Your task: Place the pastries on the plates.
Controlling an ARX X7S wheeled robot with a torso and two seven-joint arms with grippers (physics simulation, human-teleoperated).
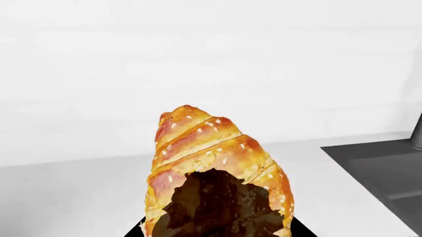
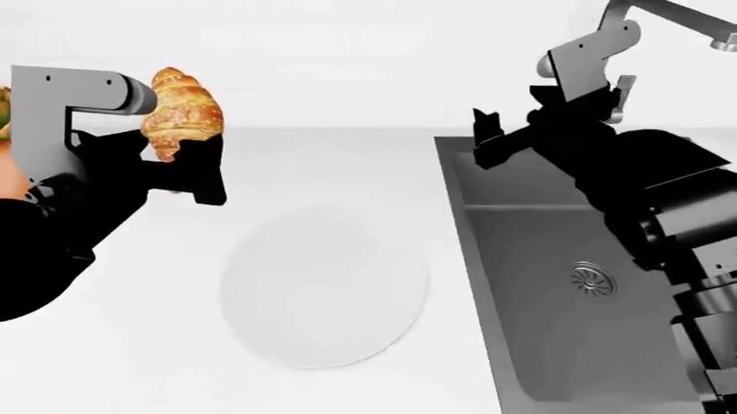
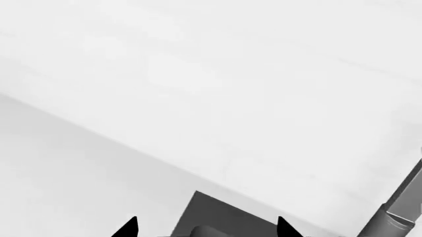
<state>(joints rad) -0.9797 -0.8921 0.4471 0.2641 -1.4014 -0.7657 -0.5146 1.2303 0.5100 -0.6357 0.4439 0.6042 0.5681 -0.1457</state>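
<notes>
My left gripper [image 2: 185, 177] is shut on the golden-brown ridged croissant [image 2: 181, 112], held upright well above the white counter at the left. The croissant fills the left wrist view [image 1: 211, 168], its dark underside between the black fingers [image 1: 135, 229]. One white round plate [image 2: 324, 289] lies on the counter below and to the right of the croissant. My right gripper [image 2: 493, 134] is open and empty, raised over the sink's back left corner; its two fingertips [image 3: 128, 227] stand wide apart in the right wrist view. The drizzled bun and the second plate are out of view.
A grey sink basin [image 2: 576, 285] with a drain [image 2: 593, 278] takes the right side; its edge also shows in the left wrist view [image 1: 379, 173]. A metal faucet [image 2: 668, 17] stands at the back right. A white wall [image 2: 345, 60] backs the counter.
</notes>
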